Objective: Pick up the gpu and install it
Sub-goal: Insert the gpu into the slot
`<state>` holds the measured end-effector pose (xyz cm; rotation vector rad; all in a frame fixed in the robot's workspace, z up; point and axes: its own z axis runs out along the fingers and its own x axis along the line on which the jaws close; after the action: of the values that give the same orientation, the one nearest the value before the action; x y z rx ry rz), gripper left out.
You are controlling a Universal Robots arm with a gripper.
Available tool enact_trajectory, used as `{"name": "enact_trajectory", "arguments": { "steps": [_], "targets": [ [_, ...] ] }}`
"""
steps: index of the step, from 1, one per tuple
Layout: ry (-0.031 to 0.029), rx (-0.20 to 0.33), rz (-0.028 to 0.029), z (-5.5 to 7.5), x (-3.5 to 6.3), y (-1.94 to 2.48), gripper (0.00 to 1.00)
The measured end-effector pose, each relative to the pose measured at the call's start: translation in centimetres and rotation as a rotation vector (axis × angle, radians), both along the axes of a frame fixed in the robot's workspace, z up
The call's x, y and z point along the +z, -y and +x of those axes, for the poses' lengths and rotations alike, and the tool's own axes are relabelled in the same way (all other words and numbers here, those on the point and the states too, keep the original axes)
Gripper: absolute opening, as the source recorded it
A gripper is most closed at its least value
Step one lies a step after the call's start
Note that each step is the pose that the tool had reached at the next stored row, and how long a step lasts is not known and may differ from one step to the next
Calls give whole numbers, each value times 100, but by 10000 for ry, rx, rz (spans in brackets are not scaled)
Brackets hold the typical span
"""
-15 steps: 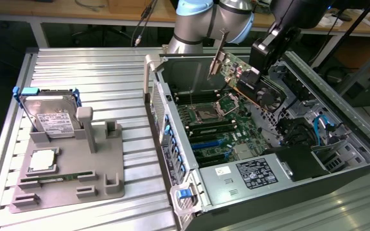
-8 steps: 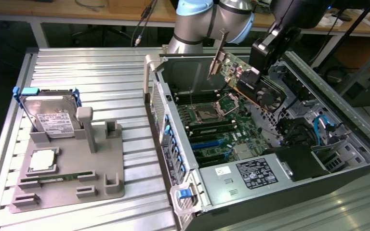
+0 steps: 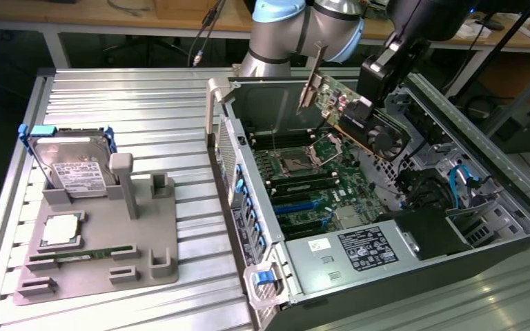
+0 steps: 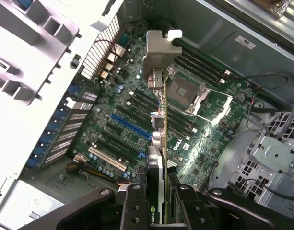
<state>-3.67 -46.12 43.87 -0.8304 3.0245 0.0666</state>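
The gpu [image 3: 344,103] is a green board with a black fan and a silver end bracket [image 3: 311,79], and it hangs tilted over the open computer case [image 3: 486,227] in the exterior view. My gripper [image 3: 368,103] is shut on the gpu's fan end. The wrist view has the gpu [image 4: 164,120] edge-on between my two black fingers [image 4: 135,206], its bracket [image 4: 158,52] pointing away. My gripper [image 4: 162,213] holds the gpu above the motherboard [image 4: 113,96], over the expansion slots [image 4: 130,125] and beside the CPU socket [image 4: 185,91], clear of the board.
On the ribbed metal table [image 3: 127,103] at the exterior view's left stands a grey fixture [image 3: 108,221] with a hard drive [image 3: 74,165] upright in a blue frame, a processor [image 3: 63,227] and a RAM stick [image 3: 81,253]. The case walls and drive cage [image 4: 276,163] ring the motherboard.
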Motion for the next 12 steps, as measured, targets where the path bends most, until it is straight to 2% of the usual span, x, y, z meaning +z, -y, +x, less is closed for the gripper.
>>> {"name": "enact_trajectory", "arguments": {
  "steps": [12],
  "targets": [
    [0, 658, -1, 0, 0, 0, 27]
  ]
}}
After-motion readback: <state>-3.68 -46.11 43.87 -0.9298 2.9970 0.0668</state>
